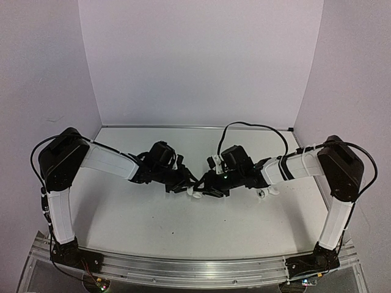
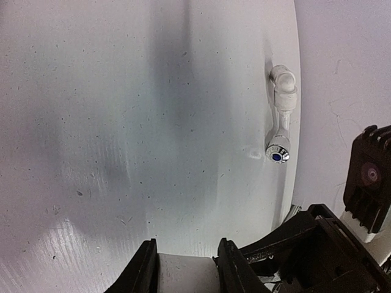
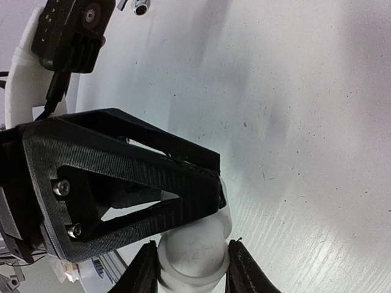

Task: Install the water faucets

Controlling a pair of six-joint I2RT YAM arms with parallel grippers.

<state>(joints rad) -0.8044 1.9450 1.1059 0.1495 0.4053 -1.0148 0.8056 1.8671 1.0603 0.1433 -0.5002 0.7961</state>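
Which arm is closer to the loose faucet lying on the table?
Right. The faucet lies just beside the right arm; the left arm ends well to its left, apart from it.

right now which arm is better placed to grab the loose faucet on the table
Right, probably: the loose faucet lies just beside its forearm. But the right gripper and left gripper each hold a white fitting.
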